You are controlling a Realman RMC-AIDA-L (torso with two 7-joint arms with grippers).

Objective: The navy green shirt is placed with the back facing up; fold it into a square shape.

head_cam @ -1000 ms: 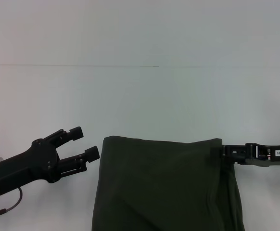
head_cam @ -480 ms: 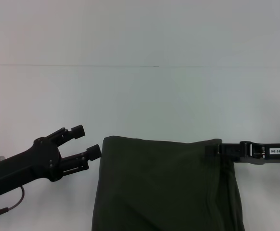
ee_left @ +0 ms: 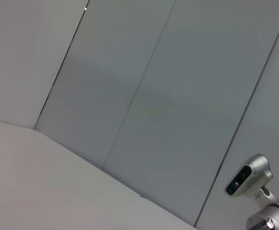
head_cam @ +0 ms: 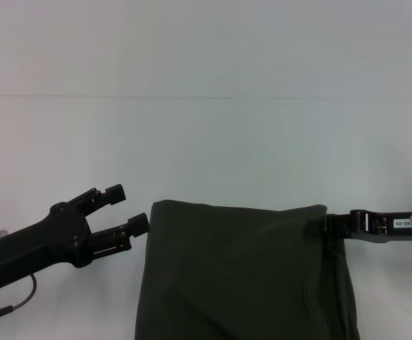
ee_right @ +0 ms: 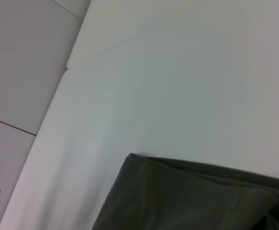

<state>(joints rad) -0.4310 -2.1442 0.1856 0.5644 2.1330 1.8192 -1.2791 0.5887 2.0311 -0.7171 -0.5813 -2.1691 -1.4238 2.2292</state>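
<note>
Shirt position: the navy green shirt [head_cam: 245, 273] lies on the white table [head_cam: 206, 142], low in the head view and a little right of centre, its near part cut off by the picture's bottom edge.
Left gripper: the left gripper [head_cam: 127, 209] sits just beside the shirt's far-left corner, fingers apart, nothing between them; the lower fingertip is well above the table, not touching the cloth.
Right gripper: the right gripper [head_cam: 325, 224] comes in level from the right and meets the shirt's far-right corner; the cloth bunches into a vertical crease there. Whether its fingers are gripping the cloth, cannot tell.
Count: one shirt, two grippers, one table.
Shirt lie: it's folded into a broad panel, plain side up, no lettering showing. The far edge runs straight across from left to right; the two side edges run toward the robot, and the visible long axis goes left to right.
Right wrist view: the shirt's folded corner [ee_right: 192, 191] shows with doubled layers at the edge, lying flat on the table [ee_right: 178, 86].
Left wrist view: only grey wall panels [ee_left: 168, 96], the white table top and a small camera [ee_left: 247, 175] on the other robot arm; no shirt there.
</note>
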